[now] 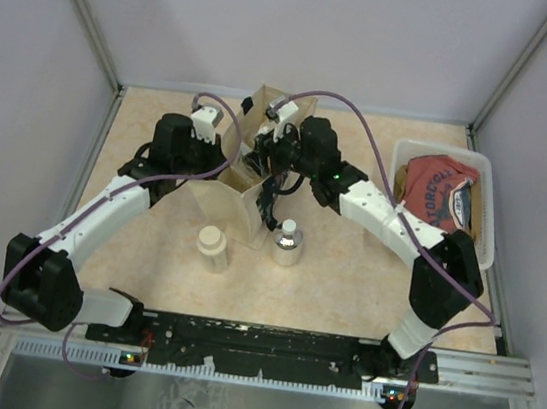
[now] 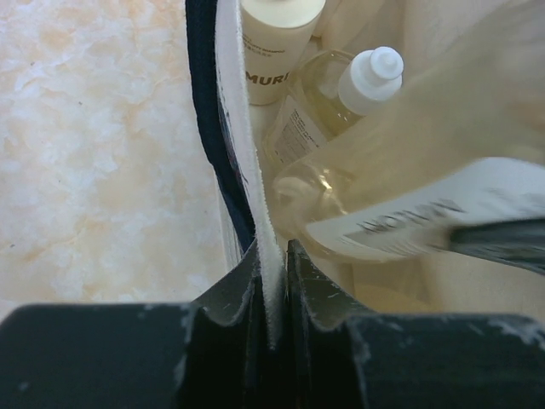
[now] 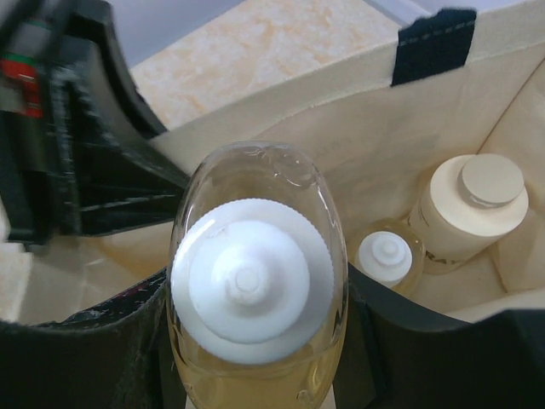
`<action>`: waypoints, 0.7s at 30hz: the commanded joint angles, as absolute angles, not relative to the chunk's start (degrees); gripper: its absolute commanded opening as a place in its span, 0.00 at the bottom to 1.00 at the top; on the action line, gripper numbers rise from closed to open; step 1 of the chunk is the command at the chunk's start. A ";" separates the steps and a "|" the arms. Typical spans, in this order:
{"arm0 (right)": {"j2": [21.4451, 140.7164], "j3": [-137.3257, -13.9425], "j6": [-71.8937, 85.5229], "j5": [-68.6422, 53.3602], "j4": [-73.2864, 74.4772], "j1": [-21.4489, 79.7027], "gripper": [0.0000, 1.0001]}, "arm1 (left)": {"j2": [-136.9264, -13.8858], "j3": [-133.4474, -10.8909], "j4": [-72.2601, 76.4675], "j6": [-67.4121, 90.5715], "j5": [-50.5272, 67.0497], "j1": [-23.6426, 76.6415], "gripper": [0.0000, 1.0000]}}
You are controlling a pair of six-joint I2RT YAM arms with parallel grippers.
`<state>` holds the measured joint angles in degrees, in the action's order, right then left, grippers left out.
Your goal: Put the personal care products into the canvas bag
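Note:
The canvas bag (image 1: pixel 225 204) stands open mid-table, its navy straps (image 3: pixel 434 43) on the left and right walls. My left gripper (image 2: pixel 272 260) is shut on the bag's left rim (image 2: pixel 247 170), holding it open. My right gripper (image 3: pixel 255 341) is shut on a slim amber-liquid bottle (image 3: pixel 255 281) with a white cap, held upright over the bag's mouth. Inside the bag lie a cream jar (image 3: pixel 473 204) and a second amber bottle (image 3: pixel 387 256). On the table in front stand another cream jar (image 1: pixel 212 247) and a round clear bottle (image 1: pixel 286 244).
A white plastic tub (image 1: pixel 490 208) with a red shirt sits at the right edge of the table. Both arms crowd over the bag, with cables looping above it. Grey walls close in the back and sides.

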<state>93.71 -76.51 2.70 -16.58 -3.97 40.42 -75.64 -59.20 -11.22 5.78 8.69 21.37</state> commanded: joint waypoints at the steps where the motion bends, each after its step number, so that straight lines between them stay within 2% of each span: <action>1: 98.61 -82.66 0.05 -13.52 -11.48 40.96 0.00 | -74.85 -61.24 -11.28 5.91 10.76 21.37 0.00; 7: 105.39 -88.10 -1.34 -12.33 -9.57 40.96 0.00 | -73.56 -61.76 -12.65 5.44 10.14 21.42 0.00; 21: 110.30 -91.27 -9.63 -0.38 -6.90 40.96 0.00 | -70.92 -62.07 -14.74 4.97 8.97 21.41 0.00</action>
